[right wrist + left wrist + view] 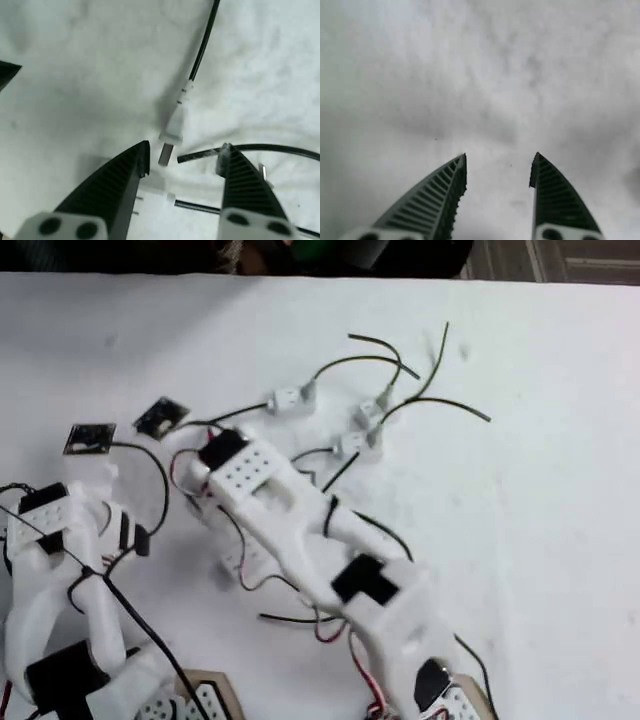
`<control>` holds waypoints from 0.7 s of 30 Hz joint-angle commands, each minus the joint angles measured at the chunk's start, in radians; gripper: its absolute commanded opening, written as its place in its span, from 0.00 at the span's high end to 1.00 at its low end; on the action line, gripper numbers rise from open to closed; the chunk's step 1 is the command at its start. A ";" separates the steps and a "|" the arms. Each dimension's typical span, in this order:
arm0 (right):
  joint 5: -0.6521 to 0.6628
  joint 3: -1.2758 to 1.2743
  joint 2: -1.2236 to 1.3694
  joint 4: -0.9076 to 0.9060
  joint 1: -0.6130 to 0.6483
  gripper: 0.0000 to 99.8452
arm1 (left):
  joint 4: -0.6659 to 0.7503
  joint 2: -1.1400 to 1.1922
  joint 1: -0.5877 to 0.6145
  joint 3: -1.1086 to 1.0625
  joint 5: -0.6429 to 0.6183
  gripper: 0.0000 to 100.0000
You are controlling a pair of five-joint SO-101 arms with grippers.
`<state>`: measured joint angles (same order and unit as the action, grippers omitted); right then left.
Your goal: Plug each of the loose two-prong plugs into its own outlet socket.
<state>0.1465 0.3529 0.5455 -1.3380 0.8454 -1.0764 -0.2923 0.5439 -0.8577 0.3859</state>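
A white two-prong plug (pixel 175 125) on a black cord lies on the white cloth, prongs toward my right gripper (pixel 185 146), which is open just short of it with the plug's tip between its fingertips. Another white plug piece (pixel 156 189) lies under the gripper. From above, the right arm (pixel 250 480) stretches across the table's middle. Three white plugs (pixel 288 397), (pixel 368 412), (pixel 353 445) lie beyond it. Two black camera boards sit on the arms' wrists at the left. My left gripper (pixel 500 156) is open over bare cloth, holding nothing.
Thin black cords (pixel 440 405) curl over the cloth behind the plugs. The left arm (pixel 50 540) stands at the near left, its cables hanging beside it. A white cloth (pixel 540 500) covers the table, with open room on the right.
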 commanded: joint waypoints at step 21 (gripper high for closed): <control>0.087 0.545 0.107 -0.386 -0.033 0.98 | 0.015 -0.013 0.005 0.003 -0.006 0.78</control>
<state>0.2294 0.8546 0.7910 -1.6863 0.8286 -1.0748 -0.2923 0.5439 -0.8577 0.3859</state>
